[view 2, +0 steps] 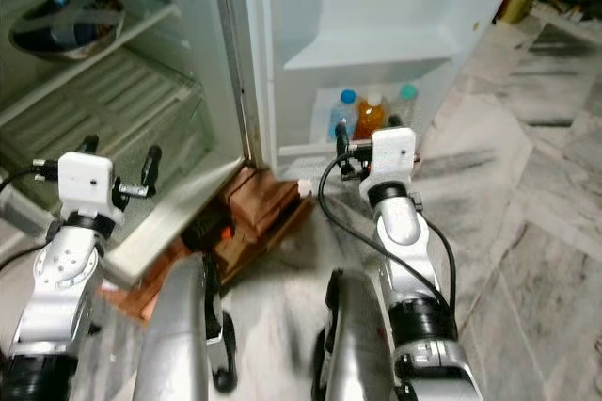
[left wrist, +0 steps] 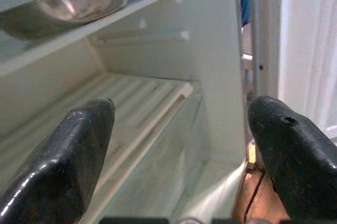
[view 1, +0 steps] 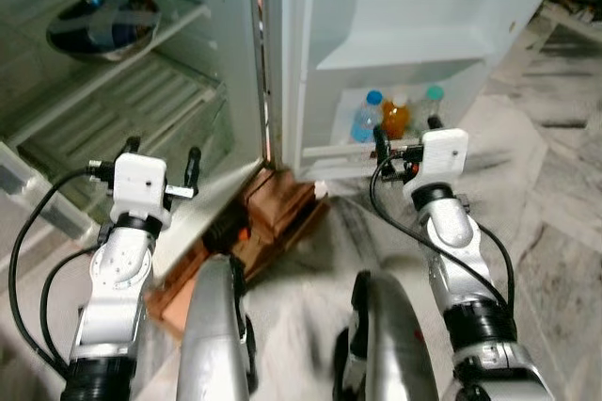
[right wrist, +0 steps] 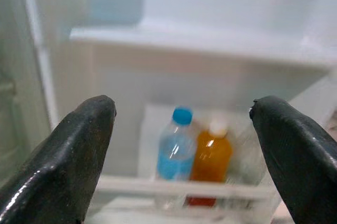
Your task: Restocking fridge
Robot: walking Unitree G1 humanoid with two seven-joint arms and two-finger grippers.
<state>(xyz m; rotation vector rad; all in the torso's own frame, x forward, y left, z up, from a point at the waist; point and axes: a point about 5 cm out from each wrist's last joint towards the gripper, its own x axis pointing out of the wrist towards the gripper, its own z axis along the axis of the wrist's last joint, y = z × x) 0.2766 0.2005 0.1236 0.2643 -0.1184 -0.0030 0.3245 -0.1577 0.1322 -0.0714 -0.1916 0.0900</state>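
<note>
While the fridge (view 1: 273, 62) stands open, I see both my grippers spread and empty: left gripper (view 1: 160, 164) at nine o'clock before the shelves, right gripper (view 1: 406, 142) at two o'clock facing the door rack's bottles (right wrist: 192, 153). My head camera adds a third bottle (view 1: 433, 103) and a steel bowl (view 1: 103, 26).

The right hand (view 1: 406, 142) partly hides the third bottle (view 1: 433, 103) in the door rack.

A home kitchen: open fridge (view 1: 282, 62), stone-tiled floor (view 1: 555, 232).

Both arms raised forward, left gripper (view 1: 160, 161) and right gripper (view 1: 406, 135) spread
</note>
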